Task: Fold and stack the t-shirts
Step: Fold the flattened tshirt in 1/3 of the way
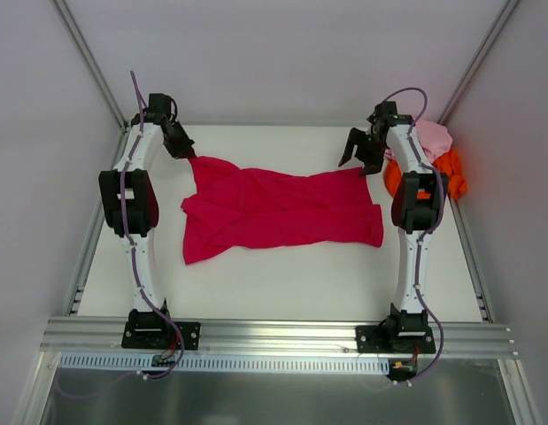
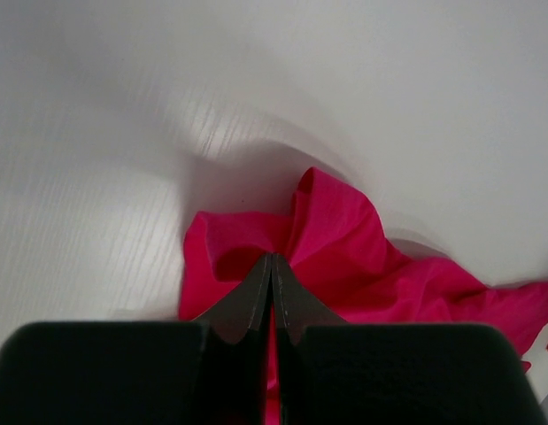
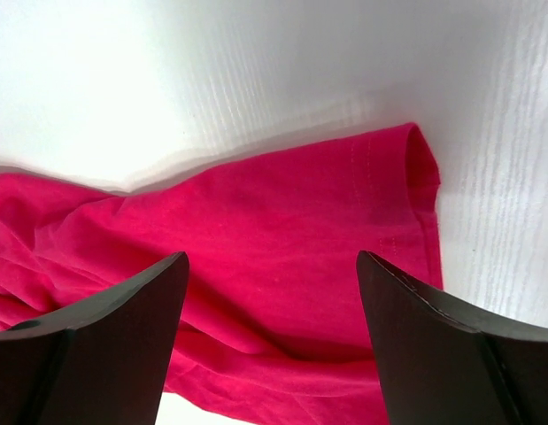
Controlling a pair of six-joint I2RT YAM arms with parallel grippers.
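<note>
T-shirts counted: three.

The crimson t-shirt [image 1: 278,211] is soft matte cloth. It lies spread wide across the middle of the white bench [image 1: 282,283], roughly flat, with long creases running left to right. Its far-left corner is pulled up into a bunched peak. A stitched hem shows along its right end in the right wrist view.

The pink t-shirt [image 1: 436,137] and the orange t-shirt [image 1: 452,177] are crumpled in one heap at the far-right corner of the bench. They touch, the pink one behind, and the right arm partly hides them.

Grippers counted: two, each with dark wedge-shaped fingers.

The left gripper [image 1: 185,150] is clamped tight on the raised corner of the crimson t-shirt.

The right gripper [image 1: 360,161] has its jaws spread wide over the far-right corner of the crimson t-shirt and holds nothing.
</note>
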